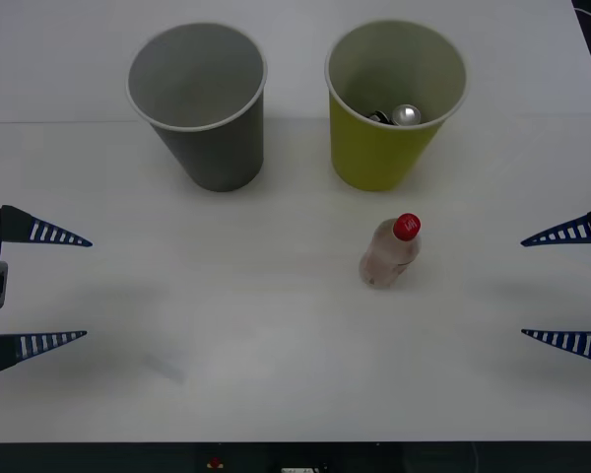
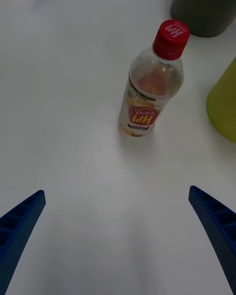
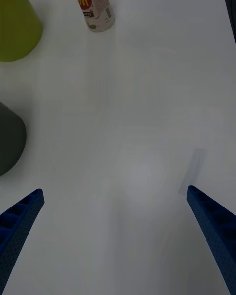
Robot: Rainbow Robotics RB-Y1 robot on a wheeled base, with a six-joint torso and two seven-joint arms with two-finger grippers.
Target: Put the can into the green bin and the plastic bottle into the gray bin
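Observation:
The can (image 1: 405, 115) lies inside the green bin (image 1: 392, 158) at the back right, its silver top showing. Left of that bin stands the gray bin (image 1: 215, 148). The plastic bottle (image 1: 389, 253) stands upright on the white table in front of the green bin, red cap on top; the right wrist view has the plastic bottle (image 2: 150, 86) ahead of my open fingers. My right gripper (image 1: 563, 286) hovers open at the right edge, well to the right of the bottle. At the left edge my left gripper (image 1: 41, 288) is open with nothing in it.
The white table (image 1: 227, 325) spreads wide between the two grippers. Its front edge runs along the bottom of the front view. The left wrist view catches the green bin (image 3: 14, 24), the gray bin (image 3: 7, 140) and the bottle's base (image 3: 96, 5).

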